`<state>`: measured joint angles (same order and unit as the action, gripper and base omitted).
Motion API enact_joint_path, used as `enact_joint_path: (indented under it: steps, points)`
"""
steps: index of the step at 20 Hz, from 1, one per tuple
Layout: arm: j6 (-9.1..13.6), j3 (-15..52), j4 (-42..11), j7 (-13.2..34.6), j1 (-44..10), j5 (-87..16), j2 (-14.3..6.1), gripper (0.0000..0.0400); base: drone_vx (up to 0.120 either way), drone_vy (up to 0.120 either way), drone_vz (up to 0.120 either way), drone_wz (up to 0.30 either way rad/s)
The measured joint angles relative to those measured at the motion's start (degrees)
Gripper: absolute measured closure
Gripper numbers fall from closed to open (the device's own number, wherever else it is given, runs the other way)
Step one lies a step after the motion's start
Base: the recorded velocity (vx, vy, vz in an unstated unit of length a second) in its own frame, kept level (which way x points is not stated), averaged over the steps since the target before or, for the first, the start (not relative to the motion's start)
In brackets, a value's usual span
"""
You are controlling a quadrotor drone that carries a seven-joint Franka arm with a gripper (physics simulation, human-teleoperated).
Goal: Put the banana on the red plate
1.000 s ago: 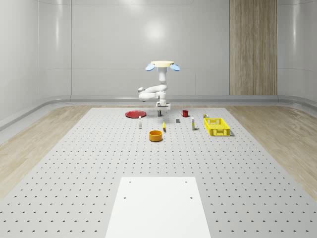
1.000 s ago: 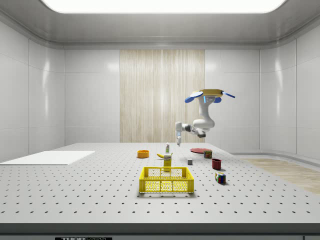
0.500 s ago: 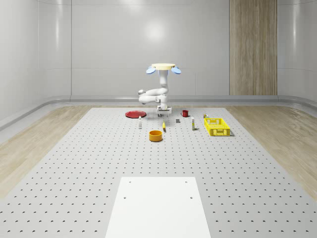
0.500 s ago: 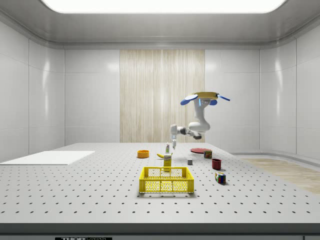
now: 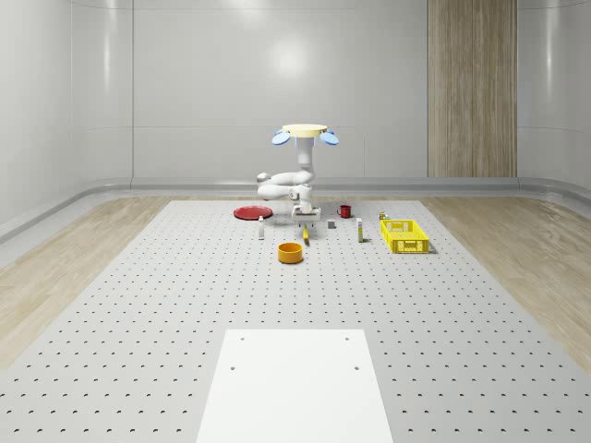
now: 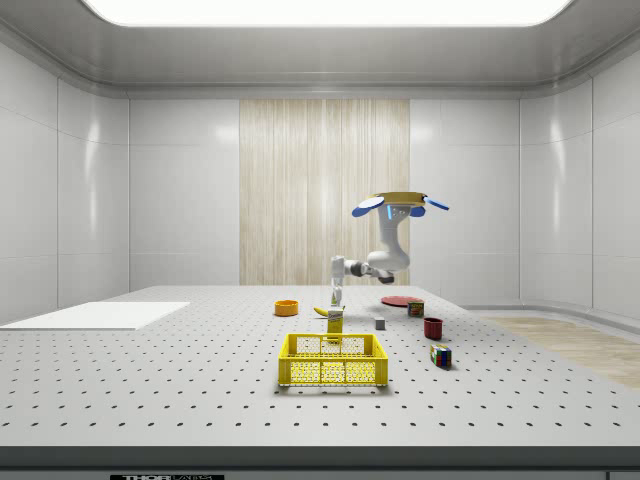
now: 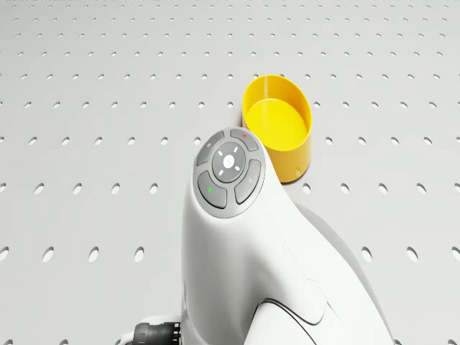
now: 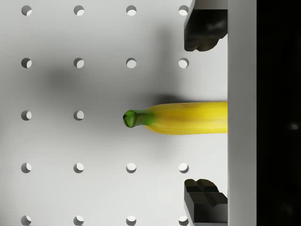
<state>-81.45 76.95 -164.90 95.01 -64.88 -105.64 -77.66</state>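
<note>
The fingers (image 8: 205,30) stand wide apart, one on each side of the banana (image 8: 181,117), which lies flat on the perforated surface (image 8: 75,141) between them, not touched. The gripper (image 5: 306,222) hangs just above it. The drone (image 5: 304,133) hovers over the far part of the surface, the red plate (image 5: 251,212) to its left and the yellow bowl (image 7: 279,126) nearer.

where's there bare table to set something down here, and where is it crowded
Bare perforated table runs from the orange bowl to the white sheet, and on both flanks. It is crowded in the far band: red plate, banana between the open gripper fingers, red mug, yellow basket; the drone hovers there.
</note>
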Motion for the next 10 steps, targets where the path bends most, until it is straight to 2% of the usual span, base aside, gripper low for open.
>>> enact_joint_path:
  steps: [1, 4, 9, 10]
  points:
    - [-0.2, 0.0, 0.0, 0.0, 0.0, 0.1, -0.2, 0.0, 0.12, 0.0, 0.0, 0.0]
    - [-0.7, 0.1, 0.0, 0.2, -0.2, 0.3, -0.7, 0.0, 0.12, 0.0, -0.093, 0.0]
    - [-1.5, 0.3, 0.1, 0.3, -0.4, 0.7, -1.6, 0.0, 0.12, 0.0, 0.0, 0.0]
    - [-1.6, 0.3, 0.1, 0.4, -0.4, 0.8, -1.7, 0.0, 0.04, 0.0, 0.0, 0.0]
